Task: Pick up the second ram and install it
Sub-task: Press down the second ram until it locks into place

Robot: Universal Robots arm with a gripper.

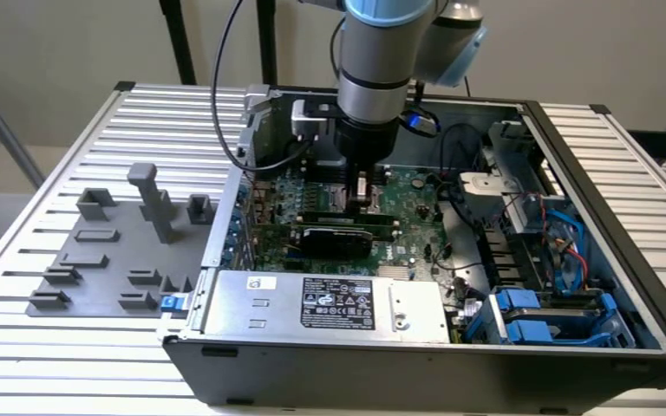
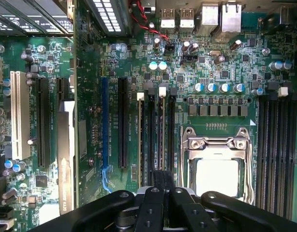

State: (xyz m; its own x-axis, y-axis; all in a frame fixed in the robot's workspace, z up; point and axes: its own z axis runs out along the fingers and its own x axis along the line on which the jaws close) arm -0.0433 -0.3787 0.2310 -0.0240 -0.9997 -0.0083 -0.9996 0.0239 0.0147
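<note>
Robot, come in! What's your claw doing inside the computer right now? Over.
Gripper shut, down over the motherboard. Second ram standing edge-on in its slot beside the processor socket, under the fingers. Whether it's fully seated, can't tell. Nothing blocking.

Looks like a robotics lab: open computer case on slatted metal surface, grey fixture tray at left.

Exterior view – high, angled down; wrist view – close, facing motherboard; both share motherboard.

The second ram, a thin stick seen edge-on, stands upright in a motherboard memory slot beside the processor socket.
</note>
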